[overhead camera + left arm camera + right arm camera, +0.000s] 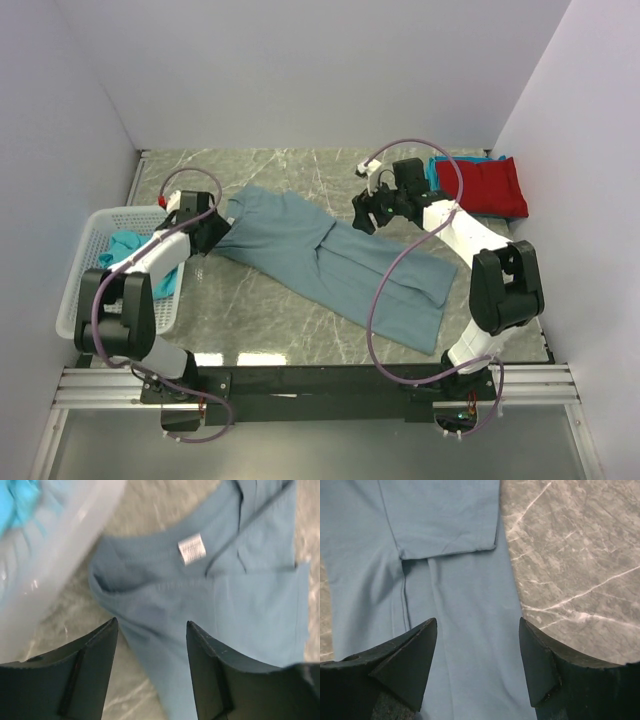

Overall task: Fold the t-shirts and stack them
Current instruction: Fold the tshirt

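Marble-patterned table point(300, 170), grey-green with pale veins, walled in white on three sides.

Slate blue-grey t-shirt point(330, 265) laid flat across the middle of the table, long and diagonal, collar end at far left, other end toward near right. Lengthwise folds and seams visible; a sleeve turned in on top of the body.

White plastic basket point(80, 270) at the left edge of the table, just beside the collar end of the blue-grey shirt.

Red t-shirt point(485, 188) folded at the far right corner, well apart from the blue-grey one. Teal t-shirt point(432, 170) under it, showing only at the edges.

Second teal t-shirt point(125, 245) bunched inside the basket.

Left gripper point(150, 630) over the collar end, basket wall to one side. Jaws parted to a moderate gap, nothing between them, cloth seen below through the gap. Contact with the fabric: cannot tell.

Right gripper point(477, 625) over the far-right edge of the blue-grey shirt, about midway along it. Jaws spread wide, nothing gripped; cloth below the gap, bare marble beside one finger.

Small white label point(192, 549) inside the collar, facing up.
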`<state>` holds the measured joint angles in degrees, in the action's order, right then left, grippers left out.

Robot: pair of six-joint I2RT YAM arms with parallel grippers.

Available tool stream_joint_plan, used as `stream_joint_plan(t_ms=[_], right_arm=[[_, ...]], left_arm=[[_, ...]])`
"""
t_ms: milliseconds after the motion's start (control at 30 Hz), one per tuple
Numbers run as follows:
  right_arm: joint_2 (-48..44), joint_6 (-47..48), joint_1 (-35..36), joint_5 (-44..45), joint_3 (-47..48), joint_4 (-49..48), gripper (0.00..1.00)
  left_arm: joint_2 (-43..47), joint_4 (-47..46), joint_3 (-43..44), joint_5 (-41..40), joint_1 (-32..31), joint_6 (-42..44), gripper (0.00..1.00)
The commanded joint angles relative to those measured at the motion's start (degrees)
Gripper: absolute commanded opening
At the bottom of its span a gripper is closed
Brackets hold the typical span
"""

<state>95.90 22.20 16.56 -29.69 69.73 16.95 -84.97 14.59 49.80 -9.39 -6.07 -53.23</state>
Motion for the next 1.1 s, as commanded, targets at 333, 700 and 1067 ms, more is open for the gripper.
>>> stream_joint_plan(t_ms=[333,700,1067], right_arm=[[-2.47,0.39,-1.17,-4.50,1.90,1.59,0.72],[-2.64,8.47,-0.83,-6.78,4.62,11.16,0.72],[-11.87,16.74,18.32,9.73,-9.78,13.55,0.72]], left_arm=[[-7.05,5.80,8.47,-11.79,-0.44,-0.64,0.52],[-5.21,6.15,6.19,-10.83,-0.53,0.41,0.53],[-7.75,9.40,7.24,-12.84,-1.40,-0.20,0.53]])
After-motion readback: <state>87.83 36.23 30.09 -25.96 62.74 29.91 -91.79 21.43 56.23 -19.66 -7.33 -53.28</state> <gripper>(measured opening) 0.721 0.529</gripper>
